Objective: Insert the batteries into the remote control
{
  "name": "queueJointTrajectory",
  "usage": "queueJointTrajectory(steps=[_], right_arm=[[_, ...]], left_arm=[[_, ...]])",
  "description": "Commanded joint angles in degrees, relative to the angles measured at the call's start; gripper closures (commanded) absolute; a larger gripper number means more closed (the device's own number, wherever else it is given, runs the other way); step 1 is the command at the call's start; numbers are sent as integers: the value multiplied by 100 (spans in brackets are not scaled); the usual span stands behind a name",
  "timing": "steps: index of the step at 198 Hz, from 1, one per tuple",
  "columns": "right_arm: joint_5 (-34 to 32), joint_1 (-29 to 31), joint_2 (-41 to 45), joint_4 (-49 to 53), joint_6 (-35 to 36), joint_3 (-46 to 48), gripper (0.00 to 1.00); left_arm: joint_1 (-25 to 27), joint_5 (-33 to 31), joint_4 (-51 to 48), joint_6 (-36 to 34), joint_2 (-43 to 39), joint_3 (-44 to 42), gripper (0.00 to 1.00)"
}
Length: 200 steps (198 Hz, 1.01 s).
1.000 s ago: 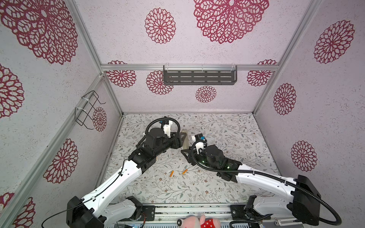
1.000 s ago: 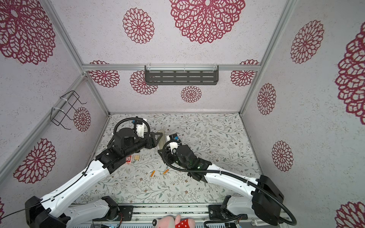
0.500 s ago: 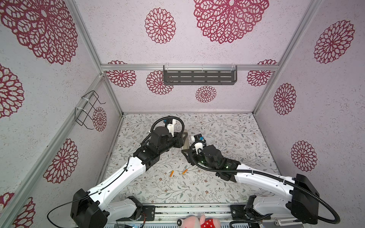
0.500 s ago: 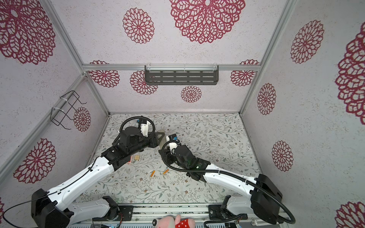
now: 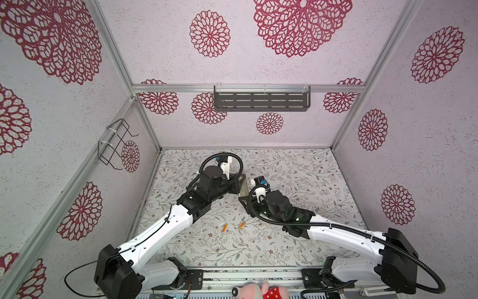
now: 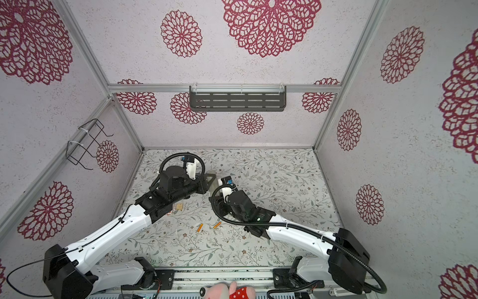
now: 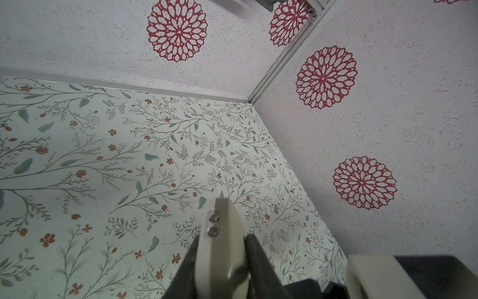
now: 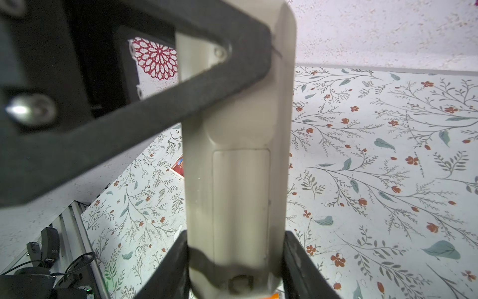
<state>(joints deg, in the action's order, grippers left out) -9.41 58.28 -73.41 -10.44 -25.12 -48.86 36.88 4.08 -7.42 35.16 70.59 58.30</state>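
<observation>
the remote control (image 5: 243,190) is off the table (image 5: 297,181), held in the air between the two arms. the left gripper (image 7: 222,240) is clenched on one end, edge-on between its fingers. the right gripper (image 8: 235,240) grasps the other end across its width, plain back facing its camera. the remote's long axis runs from one gripper straight to the other.

the battery cover (image 8: 240,202) looks shut, so i judge the compartment must be opened before loading.

the batteries (image 5: 224,227) lie loose on the table, side by side but apart, each slanted. they sit toward the robot's front edge from the held remote, roughly midway between the arms, and the right gripper looks slightly nearer.

no brand or label can be read on the remote's back. a corner of a red printed card (image 8: 178,165) shows beyond it, its print too small to read.
</observation>
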Motion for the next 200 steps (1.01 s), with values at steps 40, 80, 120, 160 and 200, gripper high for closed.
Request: queueJointTrajectory(steps=[40, 80, 120, 160, 200], right_arm=[[18, 72, 146, -459, 146, -107, 81], [209, 77, 293, -496, 224, -12, 44], [277, 69, 762, -173, 690, 242, 15], [762, 119, 1643, -286, 2210, 853, 13], [805, 139, 1951, -31, 3366, 937, 10]], left_arm=[[14, -155, -150, -149, 21, 52, 96], [-77, -215, -301, -166, -71, 28, 100], [-405, 63, -561, -98, -170, 25, 100], [-717, 867, -546, 9, -375, -193, 100], [-897, 1724, -857, -109, -699, -331, 100]])
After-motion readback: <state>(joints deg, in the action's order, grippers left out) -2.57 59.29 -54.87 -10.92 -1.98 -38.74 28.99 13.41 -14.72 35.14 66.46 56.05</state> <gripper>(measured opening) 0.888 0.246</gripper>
